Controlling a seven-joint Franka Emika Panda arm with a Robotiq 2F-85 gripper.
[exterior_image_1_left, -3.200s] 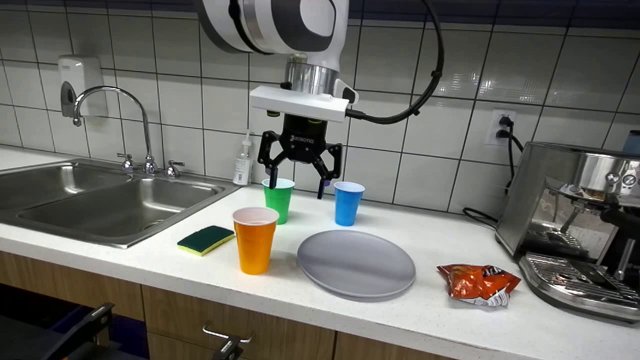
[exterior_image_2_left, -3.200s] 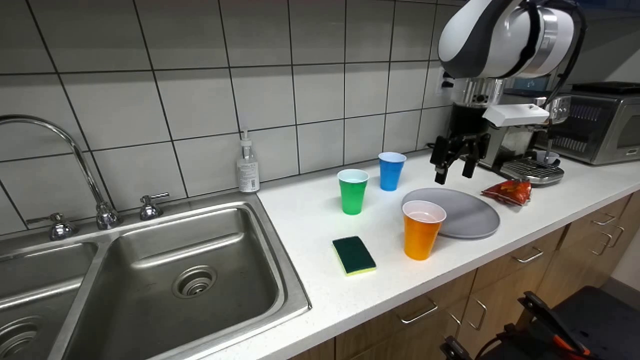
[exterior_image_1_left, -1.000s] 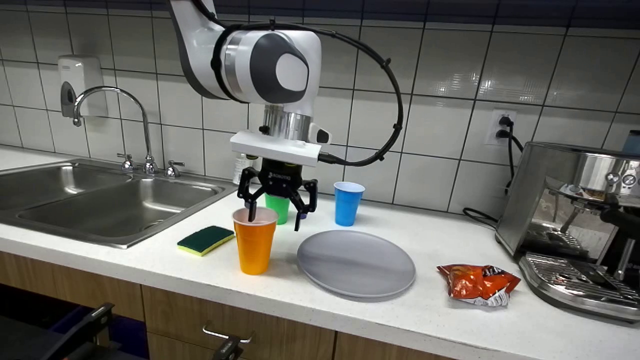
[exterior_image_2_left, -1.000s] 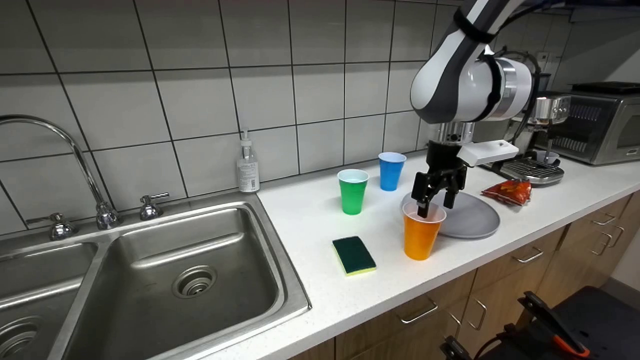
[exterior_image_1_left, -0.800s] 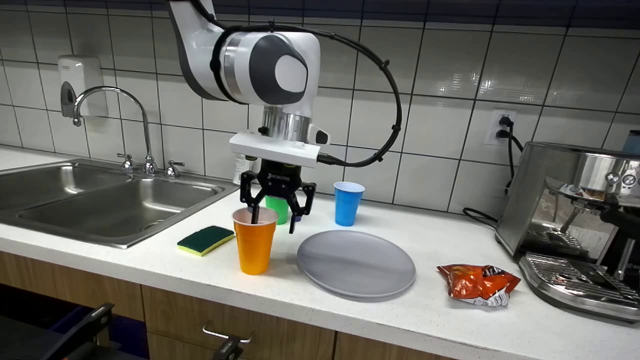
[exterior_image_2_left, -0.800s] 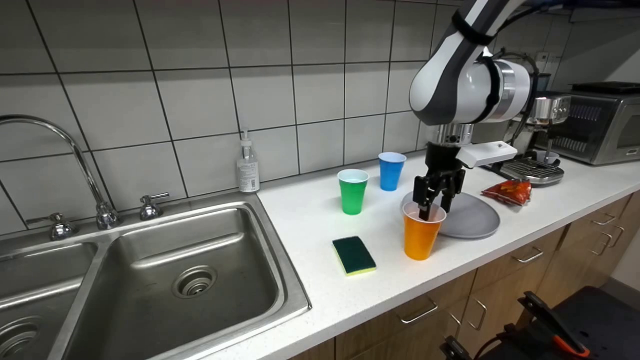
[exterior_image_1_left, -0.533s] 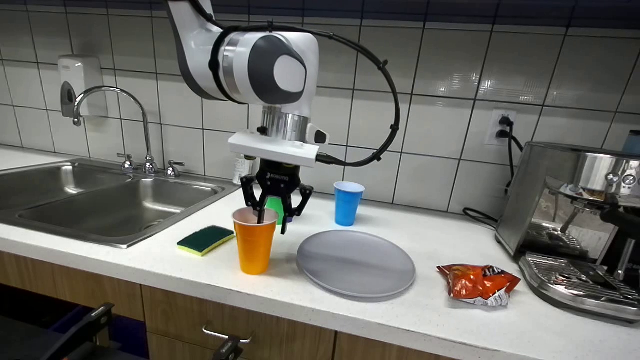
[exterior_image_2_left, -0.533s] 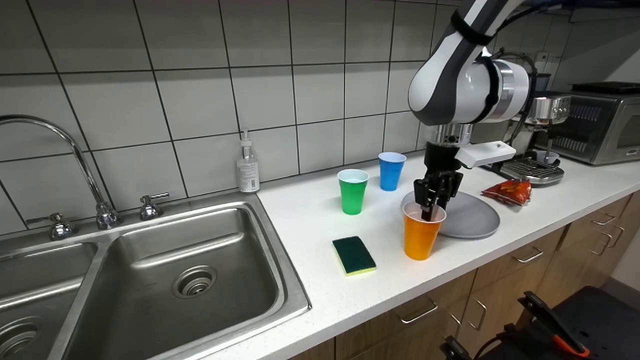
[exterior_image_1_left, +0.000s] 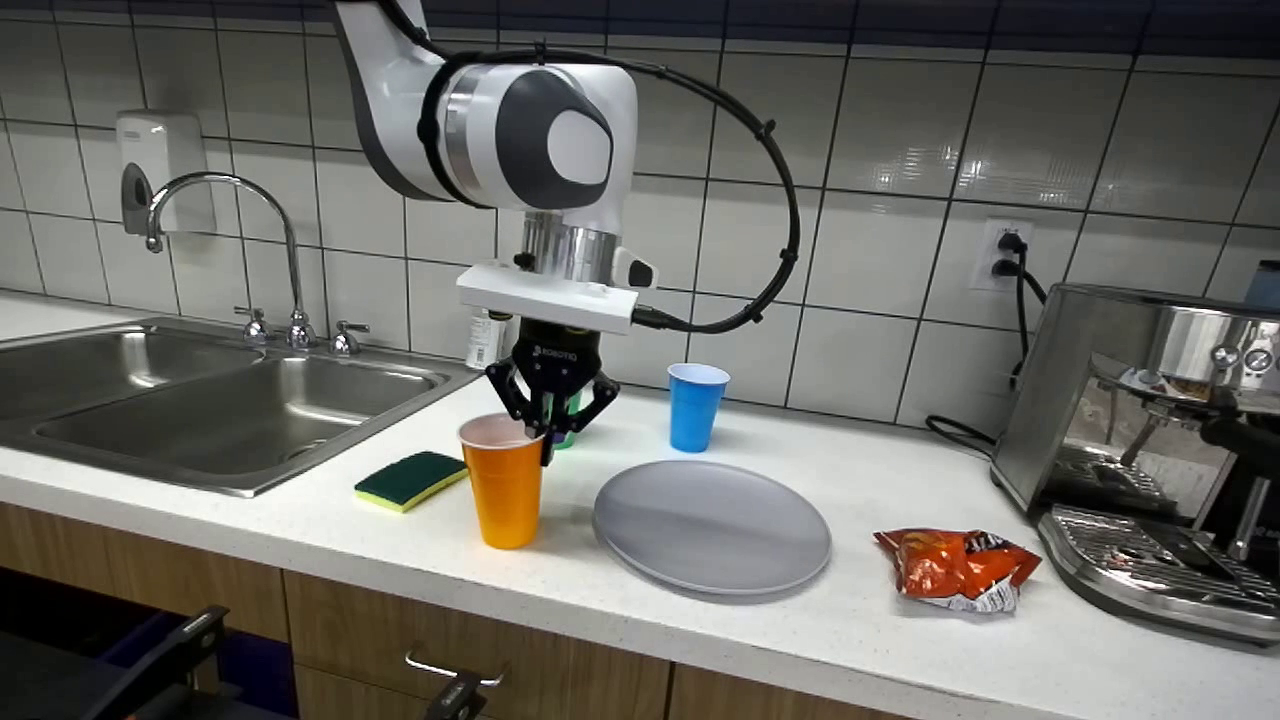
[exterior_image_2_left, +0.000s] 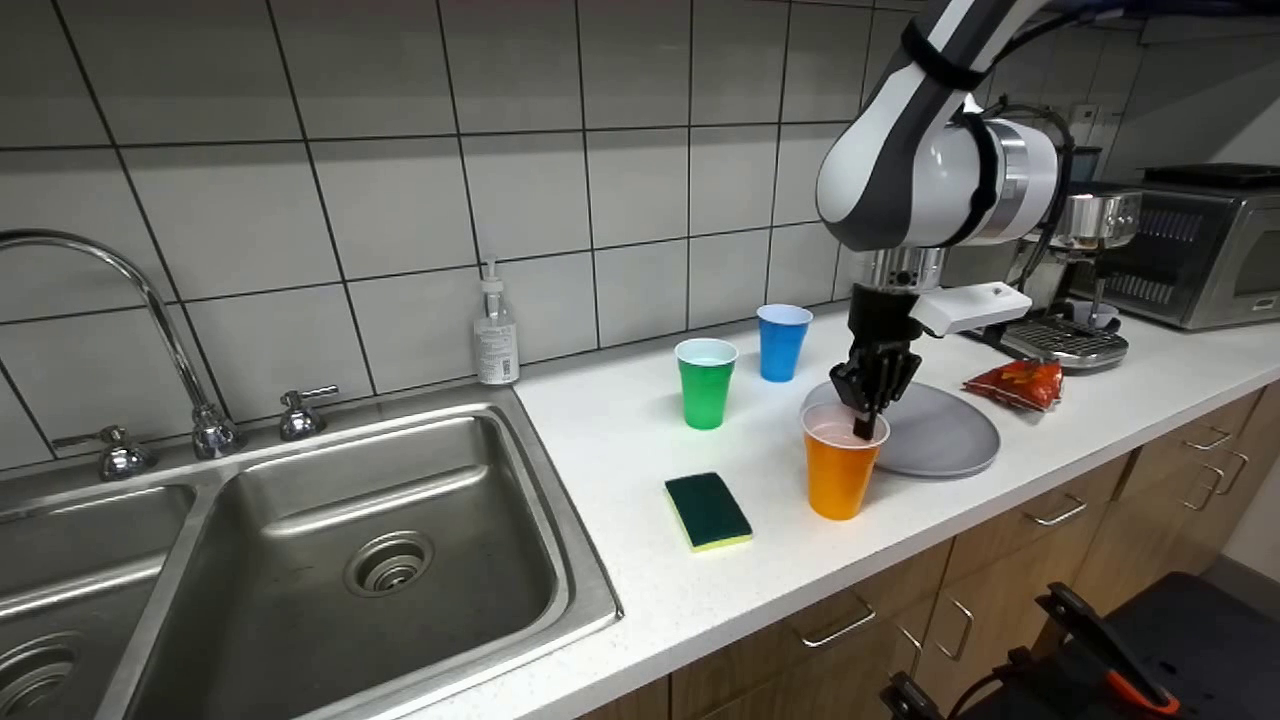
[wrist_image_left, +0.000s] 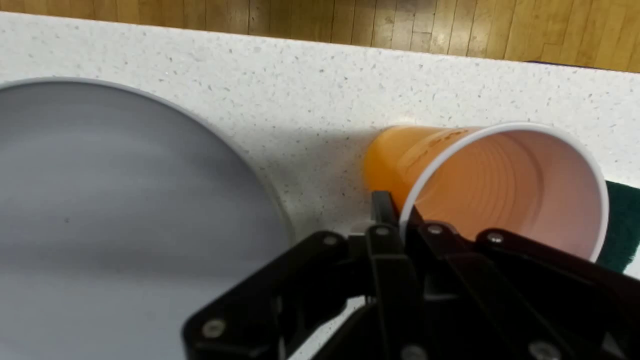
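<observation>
The gripper (wrist_image_left: 399, 212) is drawn narrow, pinched onto the rim of the orange cup (exterior_image_1_left: 503, 490). One finger goes down inside the mouth; the other sits against the outside, on the side toward the grey plate (exterior_image_1_left: 713, 530). Between them there is only the cup's thin wall, as the wrist view shows.

The cup stands on its base on the white counter (exterior_image_1_left: 870, 655), mouth up, near the front edge. It is bright orange outside, with a white rim and a paler, pinkish inside where I can make out fine rings.

Near it on one side lies the grey plate, round and flat on the counter; on the opposite side is the sponge (exterior_image_1_left: 412, 478), dark green on top and yellow underneath, a little apart from the cup.

Farther back I see the green cup (exterior_image_2_left: 706, 390) and the blue cup (exterior_image_2_left: 782, 345), both upright and pale inside, the blue one nearer the coffee machine (exterior_image_1_left: 1040, 400). In an exterior view the gripper hides most of the green one.

Past the plate, the snack bag (exterior_image_1_left: 955, 565) lies crumpled, red and shiny, near the coffee machine. Well away in the other direction is the steel sink (exterior_image_1_left: 230, 415) with two basins and a curved tap (exterior_image_2_left: 213, 435) at its back. The soap bottle (exterior_image_2_left: 496, 340) stands at the sink's corner, close to the tiled wall (exterior_image_2_left: 400, 210).
</observation>
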